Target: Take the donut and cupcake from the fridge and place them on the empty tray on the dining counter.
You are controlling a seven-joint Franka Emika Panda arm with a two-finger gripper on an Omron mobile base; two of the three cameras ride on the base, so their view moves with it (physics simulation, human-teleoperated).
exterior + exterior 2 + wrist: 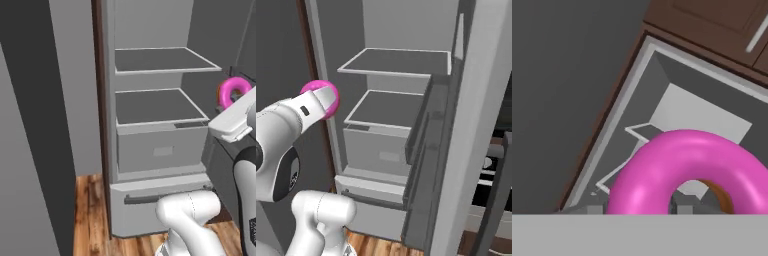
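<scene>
The fridge (pixel 150 150) stood with its door swung wide open. Inside it were two flat grey shelves (pixel 160 60), one above the other, and a grey drawer (pixel 162 149) under the lower shelf. Both shelves were bare.

The donut (pixel 233 91) was out in the air in front of the fridge, not on any shelf. It was a pink ring with a bit of brown showing along one edge. In the left base view it sat at the far end of the white arm (pixel 235 120), near the right edge of the picture. In the right base view it peeked out as a pink bump (pixel 321 97) behind the end of the arm, off to the left of the shelves.

The hand (pixel 679 207) was squeezed tight on the donut (you could see the pink ring right up close in the hand view, with the dark fingertips at its lower edge). Behind the ring in that view was the open fridge, tipped at a slant, with dark brown cabinets (pixel 712 25) past it.

A wooden floor (pixel 90 215) lay under the fridge.
</scene>
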